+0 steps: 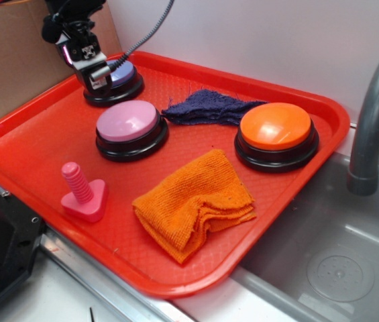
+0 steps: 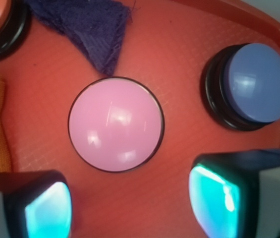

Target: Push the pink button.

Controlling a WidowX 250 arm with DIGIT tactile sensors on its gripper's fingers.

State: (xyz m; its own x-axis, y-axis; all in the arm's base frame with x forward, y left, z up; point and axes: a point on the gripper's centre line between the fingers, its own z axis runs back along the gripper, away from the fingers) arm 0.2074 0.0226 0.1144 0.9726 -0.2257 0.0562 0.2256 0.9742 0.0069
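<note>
End effector (image 1: pixel 97 75): one, hanging at the far left corner of the tray, its two fingers spread wide with nothing between them; in the wrist view the two pads (image 2: pixel 48 210) sit at the lower edge with bare red tray floor showing in the gap. Pink button (image 2: pixel 116 124): one, pale domed top on a black base, directly ahead of the open fingers in the wrist view and apart from them; in the exterior view it stands just toward the camera from the end effector. Lavender-blue button (image 1: pixel 119 79): one, immediately behind and beneath the end effector, partly hidden by it. Dark blue cloth (image 1: pixel 209 107): one, crumpled, beyond the pink button on the side away from the end effector, a corner reaching close to the button's rim. Orange button (image 1: pixel 275 127): one, well apart, past the blue cloth. Orange cloth (image 1: pixel 196 201): one, folded, farther out near the tray's front edge. Pink threaded peg (image 1: pixel 82 191): one, upright on a triangular base, well apart toward the front left rim. Red tray (image 1: pixel 21 144): one, raised lip all round; open floor lies left of the pink button. Sink basin (image 1: pixel 337 261) and grey faucet (image 1: pixel 370 114): one each, outside the tray's right edge.
</note>
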